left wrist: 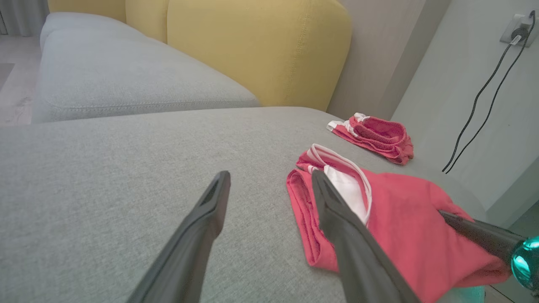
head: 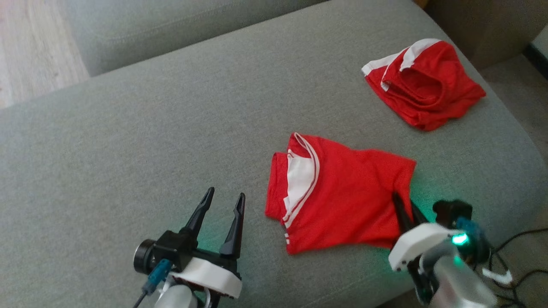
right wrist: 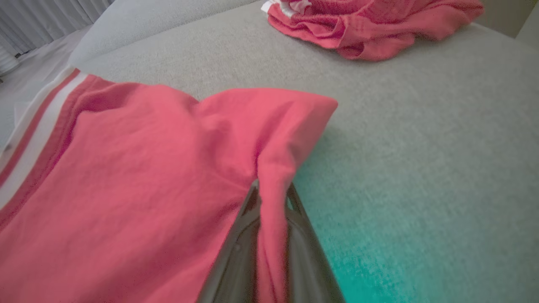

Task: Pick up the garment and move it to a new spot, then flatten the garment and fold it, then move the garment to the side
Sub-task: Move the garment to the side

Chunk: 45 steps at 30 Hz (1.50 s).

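grey sofa seat (head: 128, 141), yellow cushions (left wrist: 252, 50) behind; right gripper (head: 403, 200) pinches red garment (head: 342, 192), left gripper (head: 226, 193) spread wide.

No words, numbers or signs can be read here, not on the red garment (head: 342, 196), the other red cloth (head: 424, 85) or the grey sofa (head: 128, 149).
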Available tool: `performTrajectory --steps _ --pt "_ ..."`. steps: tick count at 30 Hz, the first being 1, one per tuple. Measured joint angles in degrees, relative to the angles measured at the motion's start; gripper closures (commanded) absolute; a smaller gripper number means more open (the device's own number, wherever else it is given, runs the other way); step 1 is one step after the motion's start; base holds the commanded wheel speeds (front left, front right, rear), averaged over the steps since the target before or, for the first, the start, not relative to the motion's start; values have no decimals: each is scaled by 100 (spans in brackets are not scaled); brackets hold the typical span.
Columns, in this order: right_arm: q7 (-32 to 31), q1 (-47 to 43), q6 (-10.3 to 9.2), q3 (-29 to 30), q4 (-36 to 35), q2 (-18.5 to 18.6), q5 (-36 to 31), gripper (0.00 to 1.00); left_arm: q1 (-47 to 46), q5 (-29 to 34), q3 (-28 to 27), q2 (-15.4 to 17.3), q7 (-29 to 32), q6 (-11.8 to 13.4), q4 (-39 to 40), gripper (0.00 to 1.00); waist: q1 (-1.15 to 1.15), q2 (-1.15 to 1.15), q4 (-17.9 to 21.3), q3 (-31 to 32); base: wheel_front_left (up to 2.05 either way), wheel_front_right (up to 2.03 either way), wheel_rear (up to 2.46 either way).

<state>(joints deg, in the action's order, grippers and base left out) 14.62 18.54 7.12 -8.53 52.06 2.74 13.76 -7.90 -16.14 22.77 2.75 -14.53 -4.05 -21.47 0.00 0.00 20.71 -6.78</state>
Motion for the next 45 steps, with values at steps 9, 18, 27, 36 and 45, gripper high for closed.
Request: performTrajectory --steps 9,18,27,36,45 --pt "-212 1963 0 69 96 740 -639 100 3 234 -20 1 0 -69 -109 0 0 0 -302 -402 0 0 0" --pt "-482 3165 0 1784 1050 2022 -1937 75 -142 463 -164 1 0 -152 -179 0 1 0 -873 -866 0 0 0" --pt "-134 3259 -1 2827 949 1590 -2825 0 -255 463 -475 5 0 -98 -124 0 0 0 -1051 -1001 0 0 0" --pt "-30 2676 0 2126 -341 426 -2402 0 -245 512 -970 -3 0 9 3 0 -1 0 -1039 -772 0 0 0" --pt "-24 911 -1 1339 -1506 115 -1338 0 -104 522 -1629 -11 0 235 120 0 -1 0 -1494 -545 0 0 0"
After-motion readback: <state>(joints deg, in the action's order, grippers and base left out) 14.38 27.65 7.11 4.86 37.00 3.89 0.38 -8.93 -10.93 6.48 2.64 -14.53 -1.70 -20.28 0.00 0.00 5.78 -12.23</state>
